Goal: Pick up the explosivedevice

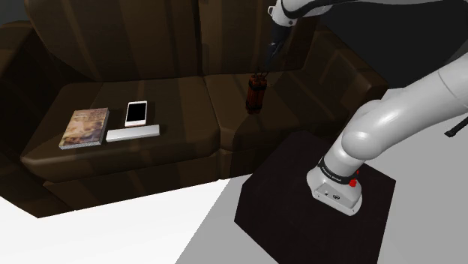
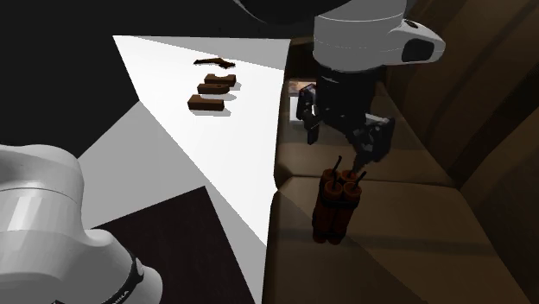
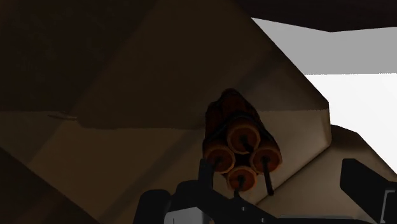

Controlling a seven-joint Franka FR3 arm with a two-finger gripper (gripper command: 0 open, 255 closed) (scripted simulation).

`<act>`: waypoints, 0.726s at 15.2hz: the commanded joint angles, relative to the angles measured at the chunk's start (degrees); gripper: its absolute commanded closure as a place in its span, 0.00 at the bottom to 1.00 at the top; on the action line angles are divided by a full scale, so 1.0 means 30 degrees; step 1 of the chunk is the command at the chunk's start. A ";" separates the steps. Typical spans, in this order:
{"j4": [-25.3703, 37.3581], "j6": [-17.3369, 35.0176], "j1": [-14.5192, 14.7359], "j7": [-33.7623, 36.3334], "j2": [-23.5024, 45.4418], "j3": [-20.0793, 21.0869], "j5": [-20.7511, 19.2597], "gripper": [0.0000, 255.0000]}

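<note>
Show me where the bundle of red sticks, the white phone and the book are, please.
bundle of red sticks [image 2: 335, 207]: second exterior view, on the middle of the sticks' side.
white phone [image 1: 136, 113]: shoulder view, on the centre of its screen.
book [image 1: 85, 127]: shoulder view, on the middle of its cover.

Downward-facing gripper [image 2: 339, 147], wide open

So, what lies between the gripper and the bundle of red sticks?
Nothing. In the second exterior view the open gripper hangs just above the bundle, and the gap between them is bare.
</note>
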 commanded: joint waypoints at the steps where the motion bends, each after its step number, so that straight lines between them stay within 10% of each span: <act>1: 0.0094 0.0855 0.0076 -0.0597 0.1224 -0.0386 0.0187 0.00; 11: -0.1269 0.3033 0.0084 -0.0824 0.2094 -0.0599 0.0288 0.00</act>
